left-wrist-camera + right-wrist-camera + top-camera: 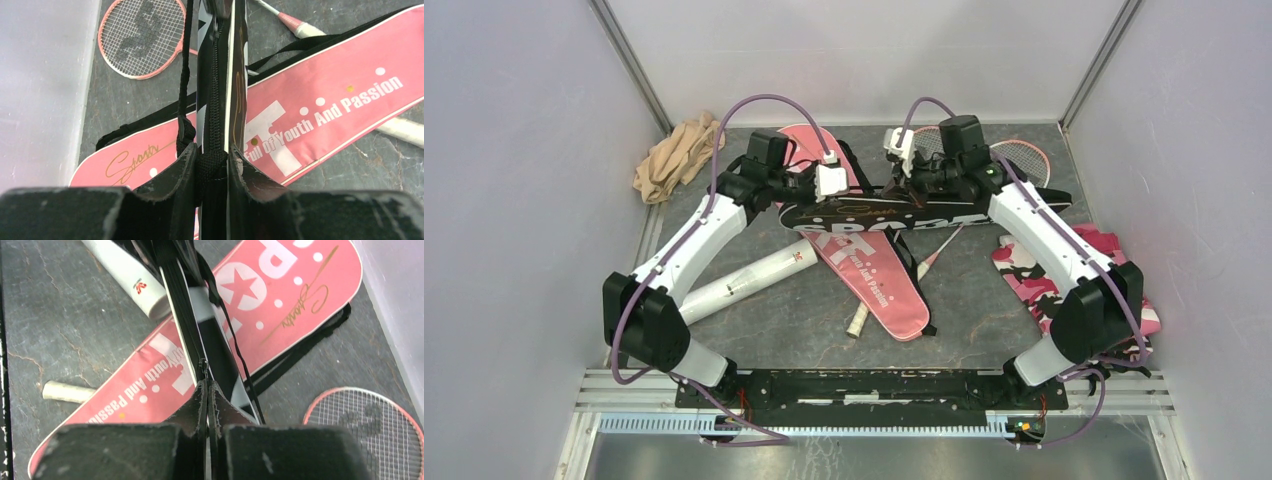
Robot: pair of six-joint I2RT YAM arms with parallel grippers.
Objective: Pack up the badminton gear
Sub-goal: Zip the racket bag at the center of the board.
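Observation:
A black bag (894,212) lettered SPORT hangs on edge between my two grippers, above a pink bag (879,280) that lies flat on the table. My left gripper (214,160) is shut on the webbing at one end of the black bag (220,75), by its zipper. At the zipper edge further along the black bag (210,340), my right gripper (207,386) is pinched shut. Two pink-framed rackets lie at the back right. One racket's white handle (858,320) pokes out from under the pink bag. The white tube (754,280) lies to the left.
A beige cloth (674,155) is bunched in the back left corner. A pink camouflage cloth (1064,280) lies at the right, partly under my right arm. Grey walls close in the table on three sides.

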